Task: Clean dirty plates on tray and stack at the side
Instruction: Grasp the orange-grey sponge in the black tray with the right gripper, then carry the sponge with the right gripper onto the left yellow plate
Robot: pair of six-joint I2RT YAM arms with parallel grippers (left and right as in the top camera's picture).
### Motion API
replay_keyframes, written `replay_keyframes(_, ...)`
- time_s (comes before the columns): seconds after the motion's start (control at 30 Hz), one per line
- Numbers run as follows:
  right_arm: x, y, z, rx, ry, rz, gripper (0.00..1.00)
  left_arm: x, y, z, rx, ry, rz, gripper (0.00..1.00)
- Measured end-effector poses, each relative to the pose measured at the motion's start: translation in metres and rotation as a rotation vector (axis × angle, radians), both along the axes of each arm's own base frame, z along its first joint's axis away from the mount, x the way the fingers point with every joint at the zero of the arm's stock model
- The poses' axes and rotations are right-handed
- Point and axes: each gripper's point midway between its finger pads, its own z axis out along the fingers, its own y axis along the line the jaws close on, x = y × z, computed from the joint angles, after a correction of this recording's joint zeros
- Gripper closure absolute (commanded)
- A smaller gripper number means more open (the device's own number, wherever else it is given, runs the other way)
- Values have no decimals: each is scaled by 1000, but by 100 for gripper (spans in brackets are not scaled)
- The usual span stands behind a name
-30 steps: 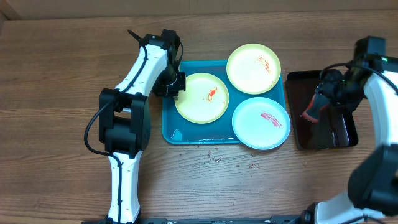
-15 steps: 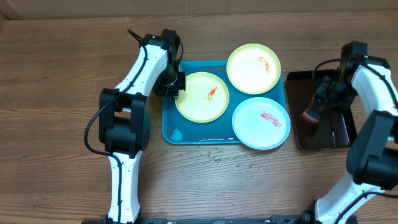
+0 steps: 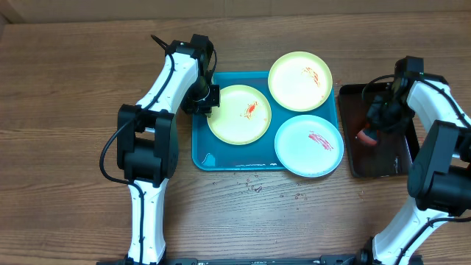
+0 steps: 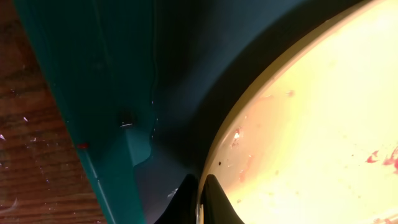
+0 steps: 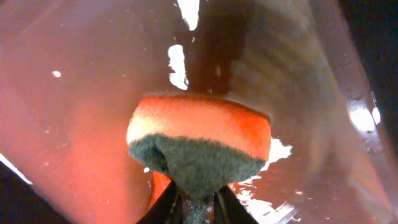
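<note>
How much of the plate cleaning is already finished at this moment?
Done: nothing yet; no plate is stacked beside the tray. In hand: the left gripper pinches the rim of the left yellow-green plate; the right gripper holds a sponge over the black tray. Left: all three, including the rear yellow-green plate and blue plate, show red smears.

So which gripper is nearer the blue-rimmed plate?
Right. The right gripper holds a sponge over the black tray beside the blue-rimmed plate; the left gripper clamps the left yellow-green plate, farther off.
</note>
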Motion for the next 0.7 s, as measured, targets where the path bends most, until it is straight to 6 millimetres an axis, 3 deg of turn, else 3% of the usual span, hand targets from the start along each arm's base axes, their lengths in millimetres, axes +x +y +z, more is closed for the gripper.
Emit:
replay_keyframes(0.1,0,0,-4,-2,-7,5,96,0,0,0,0,0,0,96)
replay_keyframes(0.27,-3,1,-4,-1,-3,6,96,0,0,0,0,0,0,96)
replay_keyframes(0.4,-22,7,5,29,89,6,96,1,0,0,-2,-6,-3,96)
replay_keyframes(0.5,-22,12,25,67,113,24,96,4,-1,0,-5,-17,-15,96)
replay_keyframes(0.7,22,34,99,149,-80,127,96,4,-1,0,-6,-20,-27,96)
